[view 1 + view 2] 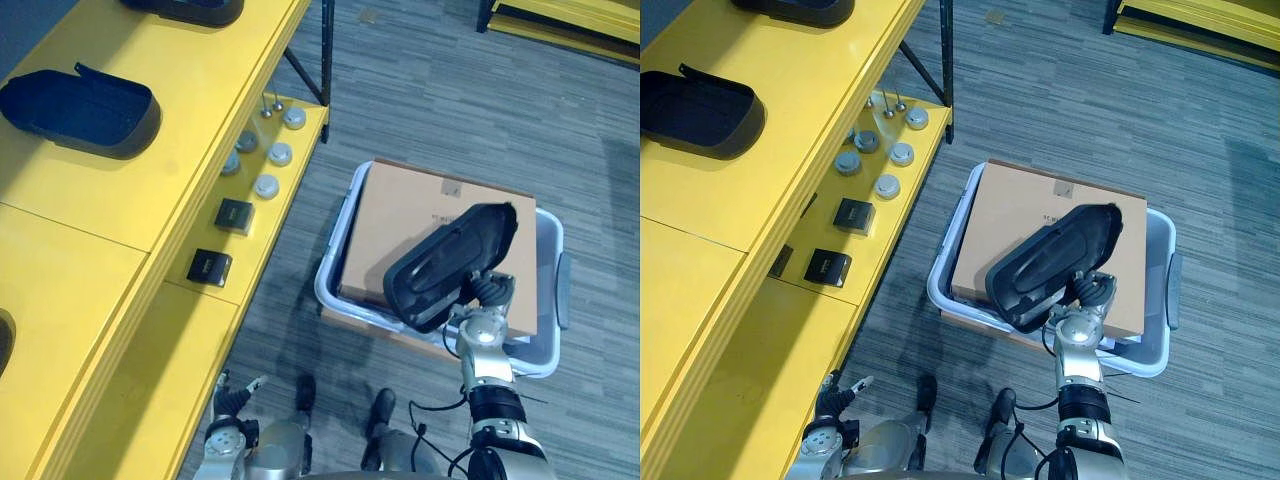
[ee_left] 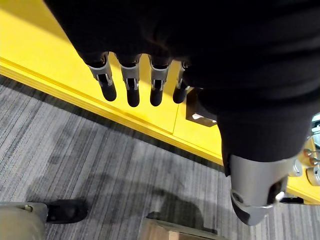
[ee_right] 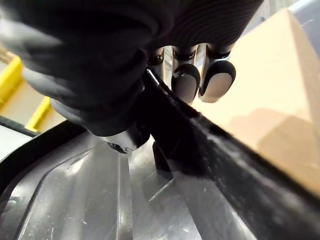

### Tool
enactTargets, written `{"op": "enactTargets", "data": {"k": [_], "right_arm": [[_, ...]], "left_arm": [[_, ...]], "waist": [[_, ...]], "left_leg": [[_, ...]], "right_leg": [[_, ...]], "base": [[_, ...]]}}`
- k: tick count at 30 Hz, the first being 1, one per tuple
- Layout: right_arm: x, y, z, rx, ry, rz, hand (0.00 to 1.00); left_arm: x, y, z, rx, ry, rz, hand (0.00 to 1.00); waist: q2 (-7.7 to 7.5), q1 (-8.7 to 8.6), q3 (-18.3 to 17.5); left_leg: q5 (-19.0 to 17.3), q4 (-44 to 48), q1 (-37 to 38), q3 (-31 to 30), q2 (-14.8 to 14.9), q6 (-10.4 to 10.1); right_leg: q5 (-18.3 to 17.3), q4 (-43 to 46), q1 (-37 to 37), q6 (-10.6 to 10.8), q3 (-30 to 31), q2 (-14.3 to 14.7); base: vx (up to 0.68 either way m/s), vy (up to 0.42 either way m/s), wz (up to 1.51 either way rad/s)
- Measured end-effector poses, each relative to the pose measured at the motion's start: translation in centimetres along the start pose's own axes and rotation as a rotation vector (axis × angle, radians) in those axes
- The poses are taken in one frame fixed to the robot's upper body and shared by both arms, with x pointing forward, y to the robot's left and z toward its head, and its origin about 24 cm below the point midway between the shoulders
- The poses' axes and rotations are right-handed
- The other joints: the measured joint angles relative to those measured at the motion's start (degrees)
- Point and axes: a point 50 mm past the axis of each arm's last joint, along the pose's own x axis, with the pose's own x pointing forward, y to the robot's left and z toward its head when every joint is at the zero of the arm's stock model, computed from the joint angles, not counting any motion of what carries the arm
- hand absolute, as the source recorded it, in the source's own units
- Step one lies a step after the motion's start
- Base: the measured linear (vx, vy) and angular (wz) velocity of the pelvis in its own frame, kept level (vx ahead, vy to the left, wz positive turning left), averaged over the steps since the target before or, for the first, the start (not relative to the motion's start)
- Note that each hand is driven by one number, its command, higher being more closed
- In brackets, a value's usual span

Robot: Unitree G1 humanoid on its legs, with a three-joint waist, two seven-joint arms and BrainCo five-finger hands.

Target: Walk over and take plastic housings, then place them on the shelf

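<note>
Housing of black moulded plastic (image 1: 450,265), long and hollow, hangs above the near edge of the brown cardboard box (image 1: 420,205) in the grey plastic crate (image 1: 548,360), its rim pinched by curled fingers of the right hand (image 1: 484,325). It looks light, stiff and slick, so a rim grip suits it. Left hand (image 2: 131,82), fingers straight, hangs by the yellow metal shelf (image 1: 200,90)

A pale grey bin (image 1: 334,268) sat on the striped grey carpet (image 1: 450,90), and a brown cardboard box (image 1: 420,225) lay flat inside it, covering most of its opening. Well apart from the bin, several round silver caps (image 1: 266,185) lay in a loose cluster. Just beside them were two small black boxes (image 1: 236,215), one nearer the caps, the other (image 1: 209,267) a little apart.
</note>
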Motion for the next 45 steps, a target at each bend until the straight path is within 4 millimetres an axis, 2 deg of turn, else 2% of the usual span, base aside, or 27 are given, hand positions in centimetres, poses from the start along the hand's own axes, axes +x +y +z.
{"op": "enactTargets", "data": {"k": [3,5,9,10,11,12,14,17,20,25,30,34,38,39,45], "right_arm": [[0.0,-0.4,1.5,-0.012,-0.079,-0.019,1.00],[-0.1,-0.9,2.4,-0.021,-0.133,-0.038,1.00],[-0.8,-1.4,5.3,-0.019,-0.281,-0.081,1.00],[-1.0,-1.4,5.8,-0.014,-0.305,-0.088,1.00],[-1.3,-1.4,6.6,-0.002,-0.349,-0.087,1.00],[-1.4,-1.3,7.0,0.001,-0.368,-0.085,1.00],[-2.3,-0.7,8.5,0.014,-0.440,-0.057,1.00],[-3.3,0.1,9.9,0.043,-0.510,-0.016,1.00],[-4.2,0.9,11.1,0.076,-0.566,0.026,1.00],[-6.3,2.1,12.8,0.125,-0.663,0.104,1.00],[-8.2,3.8,14.2,0.187,-0.717,0.191,1.00],[-10.0,5.1,14.6,0.231,-0.737,0.270,1.00],[-10.5,5.1,15.1,0.247,-0.757,0.299,1.00],[-10.9,5.2,15.3,0.259,-0.771,0.314,1.00],[-11.5,5.7,15.3,0.258,-0.782,0.354,1.00]], "left_arm": [[-0.2,-0.2,1.2,-0.005,-0.061,-0.011,0.00],[-0.6,-0.7,3.0,-0.021,-0.147,-0.027,0.00],[-2.4,-1.4,9.3,-0.134,-0.426,-0.042,0.00],[-2.8,-1.4,10.3,-0.152,-0.472,-0.042,0.00],[-3.7,-1.3,12.3,-0.187,-0.571,-0.049,0.00],[-4.3,-1.3,13.2,-0.205,-0.618,-0.049,0.00],[-6.5,-1.0,16.4,-0.279,-0.787,-0.048,0.00],[-8.8,-0.7,19.5,-0.348,-0.957,-0.061,0.00],[-10.6,-1.4,21.7,-0.362,-1.087,-0.111,0.00],[-12.3,-3.5,23.3,-0.351,-1.179,-0.209,0.00],[-13.6,-5.3,24.1,-0.316,-1.233,-0.284,0.00],[-13.5,-6.2,24.3,-0.253,-1.237,-0.289,0.00],[-12.7,-7.0,23.7,-0.206,-1.179,-0.299,0.00],[-12.5,-7.1,23.5,-0.196,-1.164,-0.301,1.00],[-11.9,-7.5,23.8,-0.188,-1.132,-0.303,1.00]], "waist": [[-0.25,-0.33,-0.2],[-0.26,-0.31,-0.3],[-0.25,-0.67,-1.6],[-0.23,-0.73,-1.8],[-0.22,-0.79,-2.3],[-0.27,-0.85,-2.7],[-0.24,-1.43,-3.8],[-0.26,-1.89,-4.2],[-0.23,-1.95,-4.6],[-0.07,-2.13,-7.3],[-0.11,-2.42,-8.3],[-0.15,-3.14,-9.1],[-0.10,-3.60,-9.6],[-0.08,-3.67,-9.9],[0.02,-4.20,-11.6]], "left_leg": [[-0.1,0.0,0.0,0.0,0.1,0.0],[-0.1,0.0,0.0,0.0,0.1,-0.1],[-0.1,0.0,0.0,0.0,0.2,0.0],[-0.1,0.0,0.0,-0.1,0.2,0.0],[-0.1,0.0,0.0,-0.1,0.2,0.1],[-0.1,0.0,0.0,-0.1,0.2,0.1],[-0.2,0.0,0.0,-0.1,0.2,0.1],[-0.3,0.0,1.0,0.1,0.2,0.3],[-0.5,0.0,1.6,0.5,0.2,0.5],[-0.7,0.0,1.9,1.7,0.2,0.6],[-0.7,0.0,2.4,2.6,0.3,0.6],[-0.8,0.0,2.6,3.1,0.3,0.6],[-0.9,0.0,2.7,3.7,0.3,0.6],[-0.9,0.0,2.8,4.0,0.4,0.5],[-1.0,0.0,2.8,4.8,0.8,0.4]], "right_leg": [[0.0,0.0,0.0,0.0,0.5,-0.1],[0.0,0.0,0.0,0.0,0.5,-0.1],[-0.2,0.0,0.0,-0.1,0.3,-0.1],[-0.2,0.0,0.0,-0.1,0.3,-0.1],[-0.3,0.0,0.0,-0.1,0.2,-0.1],[-0.3,0.0,0.0,-0.1,0.2,-0.1],[-0.4,0.0,0.1,-0.1,-0.2,-0.1],[-0.4,0.0,0.8,-0.1,0.1,-0.1],[-0.4,0.0,1.2,-0.1,0.8,0.0],[-0.4,0.0,1.0,-0.1,1.5,0.1],[-0.3,0.0,1.1,-0.1,2.4,0.3],[-0.2,0.0,1.1,-0.2,2.9,0.3],[0.0,0.0,0.9,-0.2,3.7,0.3],[0.1,0.0,0.8,-0.3,4.0,0.4],[0.2,0.0,0.4,-0.5,4.6,0.8]], "base": [[0.00,0.000,0.00],[0.00,0.000,0.00],[0.00,0.000,0.00],[0.00,0.000,0.00],[0.00,0.000,0.00],[0.00,0.000,0.00],[0.00,0.000,0.00],[0.00,-0.002,-0.03],[-0.02,-0.013,-0.11],[-0.01,-0.013,-0.10],[-0.01,-0.016,-0.09],[-0.01,-0.014,-0.07],[-0.02,-0.009,-0.09],[-0.02,-0.012,-0.11],[-0.02,-0.020,-0.08]]}}
